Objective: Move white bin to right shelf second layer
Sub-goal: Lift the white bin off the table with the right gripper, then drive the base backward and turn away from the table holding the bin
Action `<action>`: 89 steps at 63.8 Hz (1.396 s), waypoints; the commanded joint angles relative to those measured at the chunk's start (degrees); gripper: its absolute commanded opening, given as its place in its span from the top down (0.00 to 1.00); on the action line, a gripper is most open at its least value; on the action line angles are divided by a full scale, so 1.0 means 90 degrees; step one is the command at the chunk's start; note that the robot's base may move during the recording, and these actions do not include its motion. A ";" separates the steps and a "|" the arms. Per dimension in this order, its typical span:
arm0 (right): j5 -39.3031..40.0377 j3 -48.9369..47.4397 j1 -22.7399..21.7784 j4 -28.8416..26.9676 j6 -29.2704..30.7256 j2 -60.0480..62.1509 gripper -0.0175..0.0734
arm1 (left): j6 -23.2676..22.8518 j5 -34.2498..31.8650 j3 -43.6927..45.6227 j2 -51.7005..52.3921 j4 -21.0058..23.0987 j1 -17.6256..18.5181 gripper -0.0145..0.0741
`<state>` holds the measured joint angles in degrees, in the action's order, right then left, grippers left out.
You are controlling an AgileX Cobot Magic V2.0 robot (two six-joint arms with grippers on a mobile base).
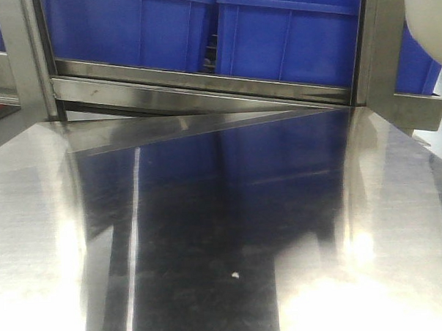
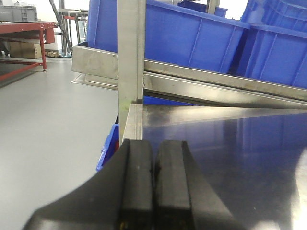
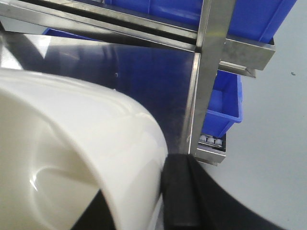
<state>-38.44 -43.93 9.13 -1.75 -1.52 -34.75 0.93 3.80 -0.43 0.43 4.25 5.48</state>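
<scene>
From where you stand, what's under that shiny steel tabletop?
Past the right edge of the steel tabletop, a blue crate sits lower down, above small white rollers. Another blue crate corner shows below its left edge. Everything directly beneath is covered by the top.

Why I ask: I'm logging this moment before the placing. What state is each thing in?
White bin: held off the tabletop, tilted, gripped at its wall.
Right gripper: shut on the bin.
Left gripper: shut, empty, over the tabletop's left edge.
Tabletop: shiny, mirrors the crates; one small white speck on it.
Blue crates: upright, side by side on the rack above the tabletop.
</scene>
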 commanded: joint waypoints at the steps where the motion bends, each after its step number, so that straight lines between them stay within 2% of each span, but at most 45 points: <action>1: 0.0569 -0.0183 -0.0048 0.0002 -0.0015 0.0012 0.75 | -0.0047 -0.0548 -0.0234 0.0011 0.0007 0.0036 0.74; 89: 0.0569 -0.0183 -0.0048 0.0002 -0.0015 0.0001 0.75 | -0.0047 -0.0548 -0.0234 0.0011 0.0007 0.0036 0.74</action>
<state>-38.49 -43.88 9.13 -1.75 -1.52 -34.61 0.93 3.80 -0.43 0.43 4.25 5.48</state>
